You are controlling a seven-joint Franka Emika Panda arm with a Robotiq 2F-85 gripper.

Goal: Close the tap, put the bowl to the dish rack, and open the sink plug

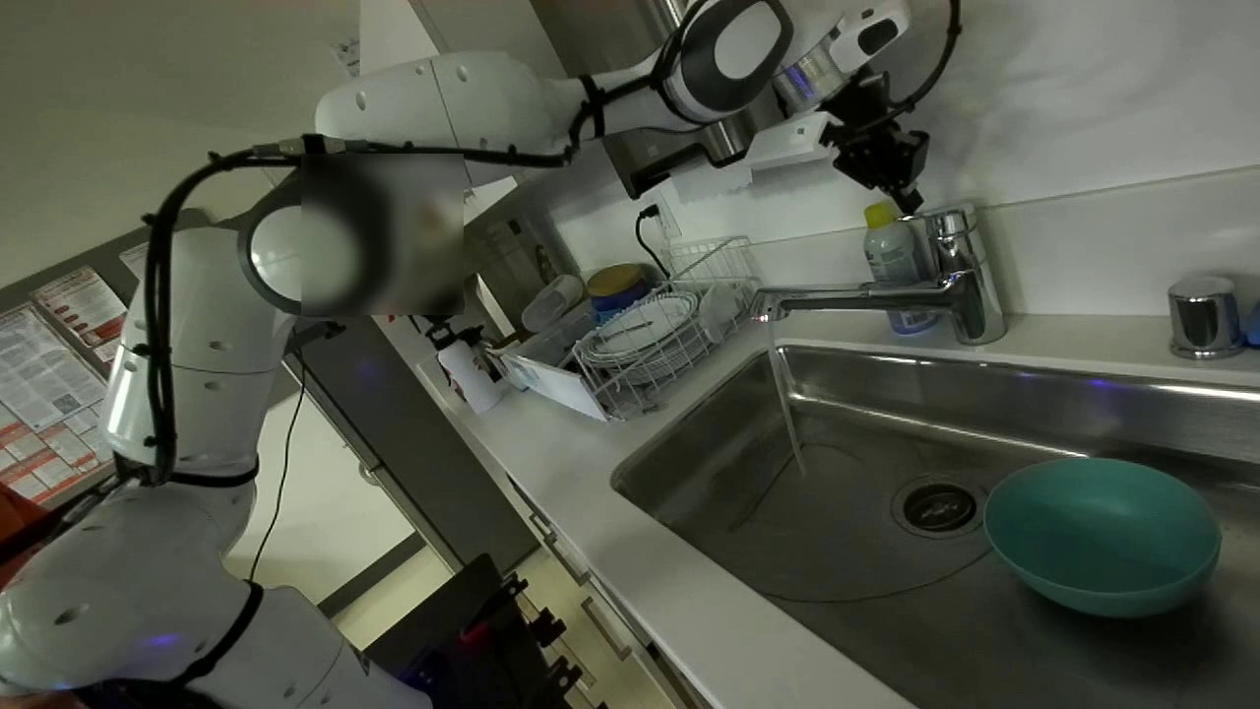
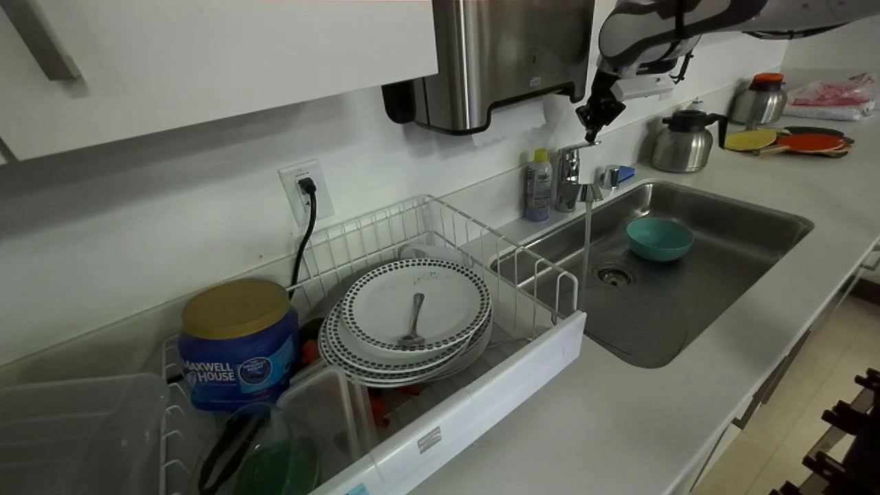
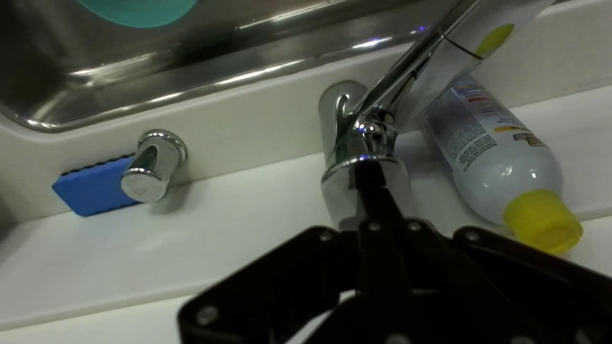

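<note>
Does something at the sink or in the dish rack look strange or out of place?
Yes, two things. Water runs from the tap onto the sink floor and misses the bowl, so it looks wasted. In the dish rack, a metal utensil lies loose on the top plate, as if misplaced.

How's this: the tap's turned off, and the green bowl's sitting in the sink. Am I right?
Almost! The tap isn't off: both exterior views show water running from it into the sink. The green bowl is sitting in the sink, just as you said.
</note>
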